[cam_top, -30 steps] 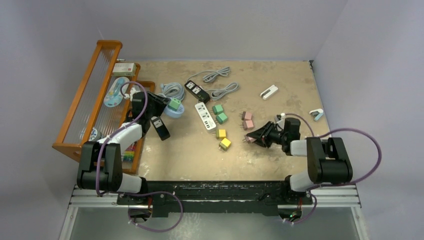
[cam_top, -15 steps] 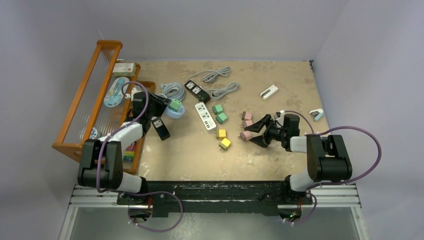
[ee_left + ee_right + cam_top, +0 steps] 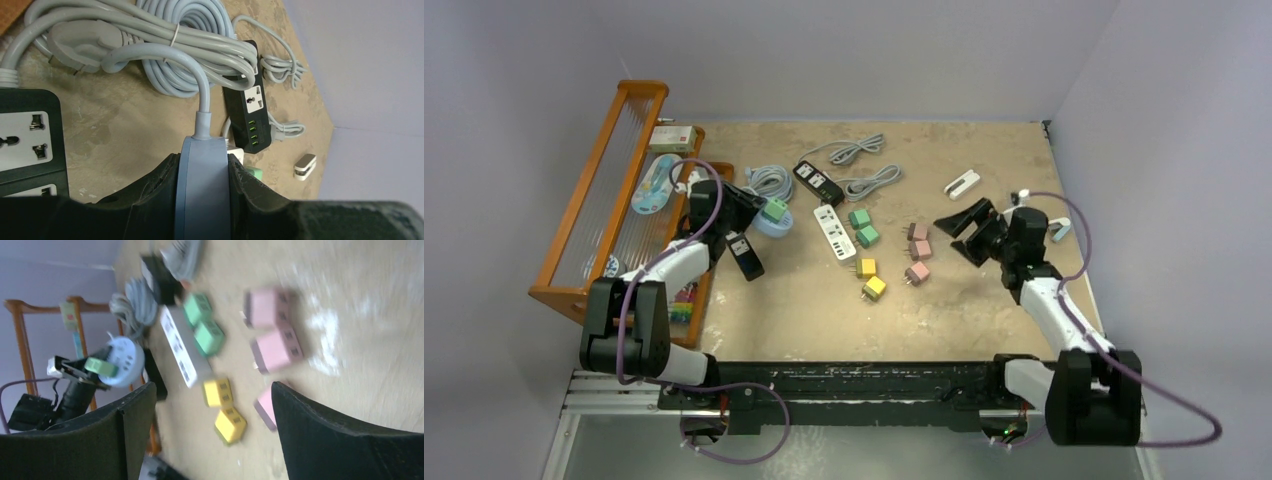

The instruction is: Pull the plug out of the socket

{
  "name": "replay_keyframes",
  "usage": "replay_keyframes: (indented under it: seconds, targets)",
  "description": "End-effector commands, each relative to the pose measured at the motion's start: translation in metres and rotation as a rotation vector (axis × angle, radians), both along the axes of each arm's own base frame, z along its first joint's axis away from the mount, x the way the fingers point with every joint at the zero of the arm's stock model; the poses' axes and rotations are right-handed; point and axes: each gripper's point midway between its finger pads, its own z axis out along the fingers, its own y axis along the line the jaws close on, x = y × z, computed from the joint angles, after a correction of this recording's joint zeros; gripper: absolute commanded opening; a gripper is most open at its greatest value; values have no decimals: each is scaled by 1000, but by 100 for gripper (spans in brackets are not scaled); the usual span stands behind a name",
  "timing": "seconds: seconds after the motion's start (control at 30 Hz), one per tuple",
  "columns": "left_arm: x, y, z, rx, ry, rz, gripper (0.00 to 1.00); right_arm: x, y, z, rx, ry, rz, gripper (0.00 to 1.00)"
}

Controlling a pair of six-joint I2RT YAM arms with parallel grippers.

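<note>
Left end effector (image 3: pixel 204 170) was clamped edge-on across the round pale-blue plastic socket (image 3: pixel 774 222), fingers narrow, pressed to both flat faces. Socket sat at the left of the table (image 3: pixel 984 320), just beside the coiled grey cable (image 3: pixel 165 45) that feeds it. Small green cube plug (image 3: pixel 775 209) stood seated in the socket's top face.

Right end effector (image 3: pixel 969 222) was spread wide and empty, raised over the right half of the table, near three pink cube plugs (image 3: pixel 917 250) and well apart from the green one.

Handling, by judgement: plug looked light, rigid, smooth-sided, held only by prong friction. Best purchase would be its two opposite flat sides, low on the body, pulling straight out along the prongs; a tilted pull could bind or slip. Socket itself seemed light enough to lift with the plug, so the left hold served as the brace.
</note>
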Motion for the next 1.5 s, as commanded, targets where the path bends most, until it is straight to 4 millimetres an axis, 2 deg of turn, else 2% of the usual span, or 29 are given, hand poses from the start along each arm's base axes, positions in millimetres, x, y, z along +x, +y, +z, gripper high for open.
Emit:
replay_keyframes:
  seconds: [0.0, 0.03, 0.07, 0.13, 0.2, 0.3, 0.4, 0.47, 0.5, 0.63, 0.67, 0.77, 0.97, 1.03, 1.2, 1.47]
  targets:
    - [16, 8, 39, 145, -78, 15, 0, 47, -39, 88, -250, -320, -118, 87]
    - [16, 4, 44, 156, -92, 2, 0, 57, -43, 107, -298, -393, -121, 87]
    - [16, 1, 49, 155, -103, -9, 0, 66, -39, 127, -313, -460, -95, 87]
    - [18, -4, 53, 150, -112, -34, 0, 77, -12, 161, -300, -625, 11, 87]
    - [19, -7, 54, 146, -118, -51, 0, 88, 28, 183, -312, -758, 124, 86]
    - [20, -15, 54, 128, -122, -79, 0, 102, 106, 206, -348, -902, 339, 85]
    - [20, -21, 58, 120, -130, -108, 0, 107, 181, 216, -297, -997, 543, 84]
    - [19, -21, 61, 127, -133, -112, 0, 107, 218, 208, -253, -1020, 633, 84]
    - [19, -20, 62, 133, -136, -107, 0, 110, 237, 194, -232, -1009, 678, 84]
    - [18, -17, 67, 148, -144, -99, 0, 86, 303, 171, -135, -1022, 858, 82]
    - [18, -17, 67, 150, -143, -98, 0, 81, 314, 168, -121, -1027, 879, 82]
    - [17, -16, 67, 155, -141, -97, 0, 71, 334, 157, -85, -1013, 922, 81]
    - [18, -19, 64, 143, -140, -110, 0, 56, 351, 137, -84, -993, 1004, 77]
    - [18, -20, 64, 138, -139, -113, 0, 54, 356, 124, -100, -968, 1024, 76]
    - [17, -21, 63, 136, -140, -115, 0, 53, 363, 105, -99, -934, 1050, 73]
    - [17, -20, 65, 140, -144, -116, 0, 58, 366, 93, -119, -912, 1060, 74]
